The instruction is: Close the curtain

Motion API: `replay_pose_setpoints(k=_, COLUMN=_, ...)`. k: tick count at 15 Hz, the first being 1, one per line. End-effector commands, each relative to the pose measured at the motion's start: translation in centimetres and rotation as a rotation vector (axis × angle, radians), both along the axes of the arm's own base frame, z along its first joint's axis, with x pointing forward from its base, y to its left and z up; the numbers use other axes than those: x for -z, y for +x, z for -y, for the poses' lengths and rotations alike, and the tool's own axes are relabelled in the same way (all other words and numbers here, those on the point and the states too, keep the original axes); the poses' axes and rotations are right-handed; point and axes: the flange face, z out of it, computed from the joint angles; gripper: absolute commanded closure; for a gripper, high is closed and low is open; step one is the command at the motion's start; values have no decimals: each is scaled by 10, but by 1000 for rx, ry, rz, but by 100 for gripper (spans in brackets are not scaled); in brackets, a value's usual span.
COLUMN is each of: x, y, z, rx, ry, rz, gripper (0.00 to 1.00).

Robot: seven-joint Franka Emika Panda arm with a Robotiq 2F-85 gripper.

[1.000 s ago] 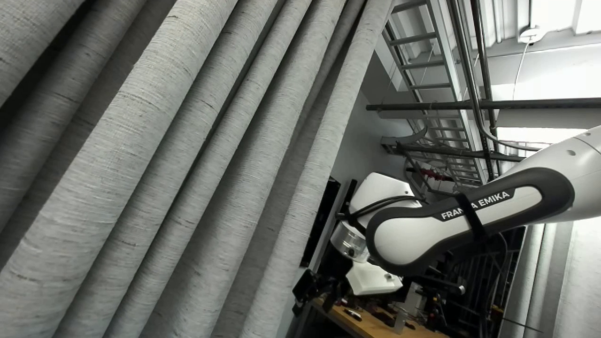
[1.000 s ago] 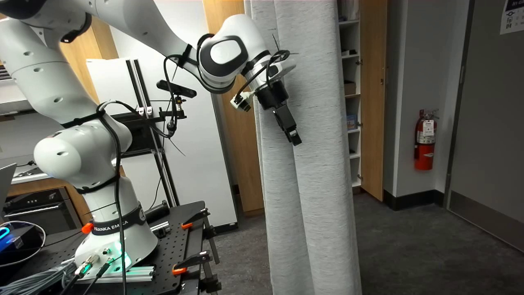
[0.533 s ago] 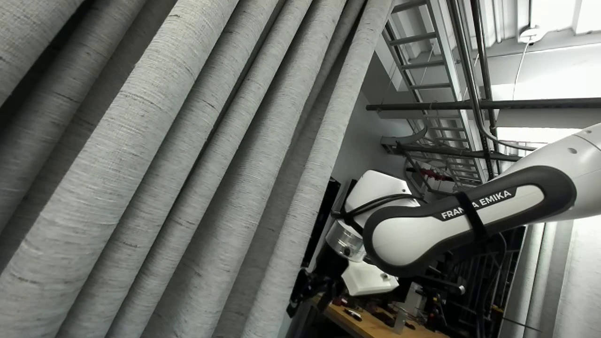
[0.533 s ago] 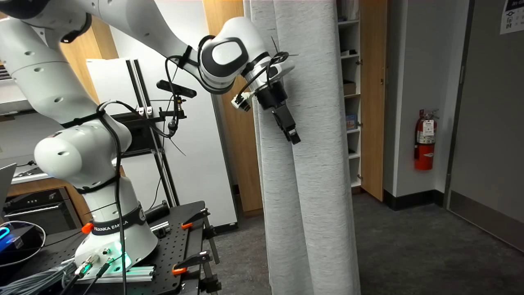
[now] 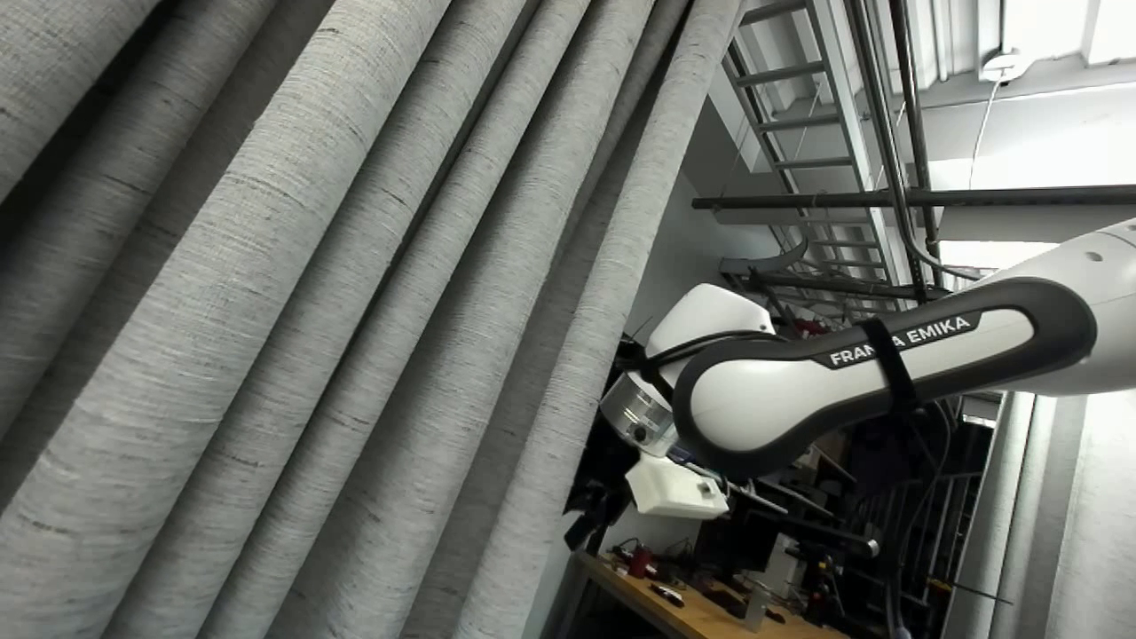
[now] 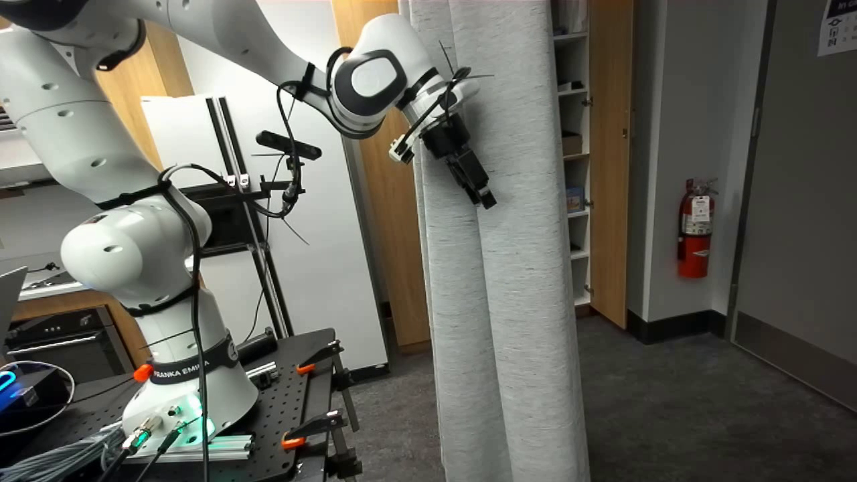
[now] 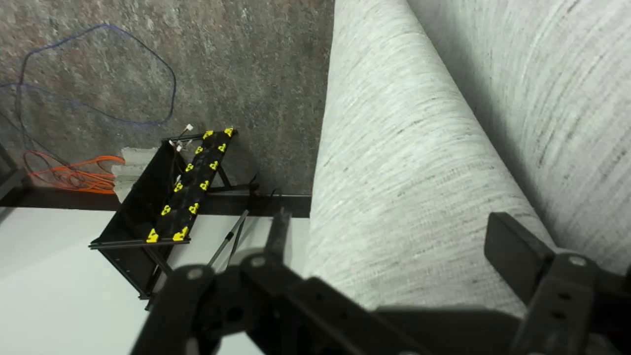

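Observation:
The light-grey curtain hangs in deep long folds; its fabric (image 5: 293, 248) fills much of an exterior view, and a narrow gathered length of the curtain (image 6: 529, 321) hangs beside the arm. High at the curtain, my gripper (image 6: 485, 198) points obliquely downward. In an exterior view, the gripper (image 5: 593, 519) sits at the fabric's edge, which partly hides it. The wrist view shows the gripper (image 7: 396, 241) with its fingers wide apart and the rounded edge fold of the curtain (image 7: 404, 162) between or just beyond them. Whether the fingers touch cloth I cannot tell.
A camera on a stand (image 6: 289, 145) is near the forearm. Behind the curtain are a cupboard with an open door (image 6: 608, 161) and a fire extinguisher (image 6: 695, 231). A cluttered wooden bench (image 5: 648, 603) lies below the gripper. A black rack with yellow marks (image 7: 194, 182) stands on the floor.
My gripper has risen along the curtain, mostly in the last half second, and its wrist has come closer to the fabric's edge. The jaws stay wide, and the curtain has barely shifted.

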Motion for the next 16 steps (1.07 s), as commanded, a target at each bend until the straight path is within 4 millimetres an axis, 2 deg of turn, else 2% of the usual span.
replay_pose_setpoints(k=1, x=-19, y=12, z=0, rx=-47, ry=53, rz=41, gripper=0)
replay_pose_setpoints(k=5, x=-26, y=13, z=-4, rx=-107, ry=89, rz=31, gripper=0)
replay_pose_setpoints(k=11, x=-6, y=-10, z=-12, rx=-225, ry=44, rz=-66, gripper=0)
replay_pose_setpoints(k=16, x=2, y=-12, z=-11, rx=-207, ry=33, rz=-38, gripper=0)
